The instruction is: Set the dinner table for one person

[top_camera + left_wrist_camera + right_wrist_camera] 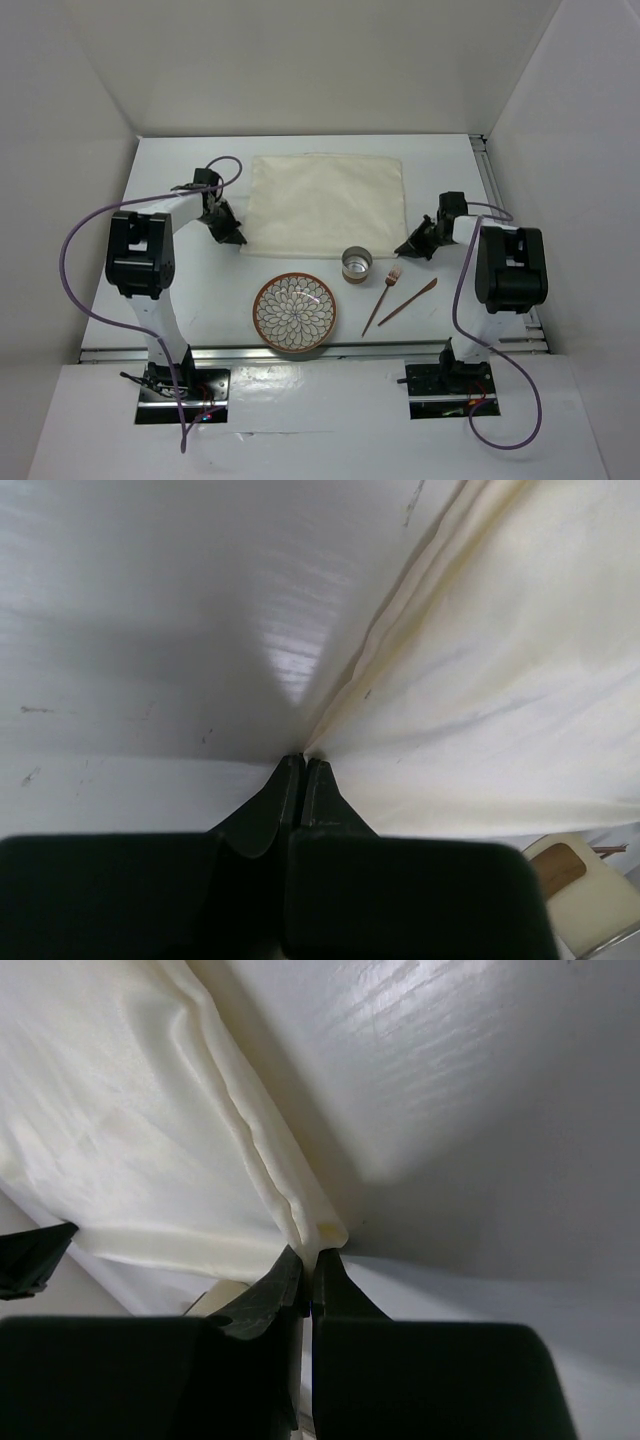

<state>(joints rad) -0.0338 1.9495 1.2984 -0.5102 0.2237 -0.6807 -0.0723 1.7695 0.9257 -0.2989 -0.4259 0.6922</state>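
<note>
A cream cloth mat (pixel 325 203) lies on the white dinner table (pixel 190 290). My left gripper (pixel 238 238) is shut on the mat's near left corner; in the left wrist view (pixel 303 762) the cloth (pixel 480 700) runs up from the closed fingertips. My right gripper (pixel 405 247) is shut on the mat's near right corner; in the right wrist view (pixel 310 1258) the folded corner (pixel 325 1230) sits between the fingers. A patterned plate (pixel 295 312), a metal cup (pixel 356 265), a fork (pixel 381 298) and a knife (pixel 408 300) lie near the front.
Aluminium rails (pixel 500 210) run along the table's right and near edges. White walls enclose the table at the back and sides. The cup's rim shows in the left wrist view (pixel 580 880).
</note>
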